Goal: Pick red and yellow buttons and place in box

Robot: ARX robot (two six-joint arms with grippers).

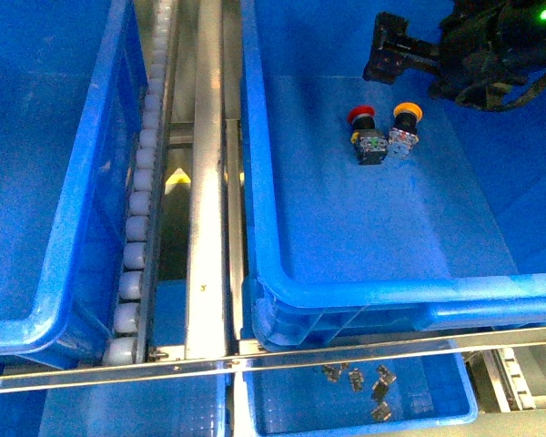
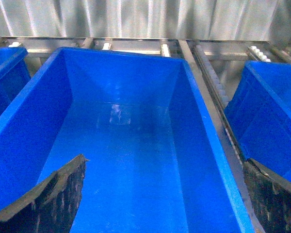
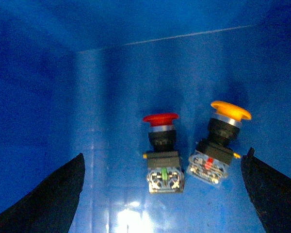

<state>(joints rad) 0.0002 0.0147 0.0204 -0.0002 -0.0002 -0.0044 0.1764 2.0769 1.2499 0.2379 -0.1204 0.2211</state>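
Observation:
A red button [image 1: 364, 133] and a yellow button [image 1: 402, 129] lie side by side on the floor of the box [image 1: 391, 293], the big blue bin on the right with a doubled front rim. In the right wrist view the red button [image 3: 161, 150] and yellow button [image 3: 218, 145] rest on their sides, caps pointing away. My right gripper [image 1: 389, 53] hangs open just above and behind them, and its dark fingers [image 3: 48, 199] stand wide, touching neither. My left gripper [image 2: 165, 194] is open over an empty blue bin [image 2: 29, 102], out of the front view.
A single-rimmed blue bin [image 1: 68, 264] stands at the left. A roller track [image 1: 138, 209] and metal rails [image 1: 206, 182] run between the two bins. Below the front rail, a smaller blue bin [image 1: 455, 414] holds several small parts [image 1: 359, 378].

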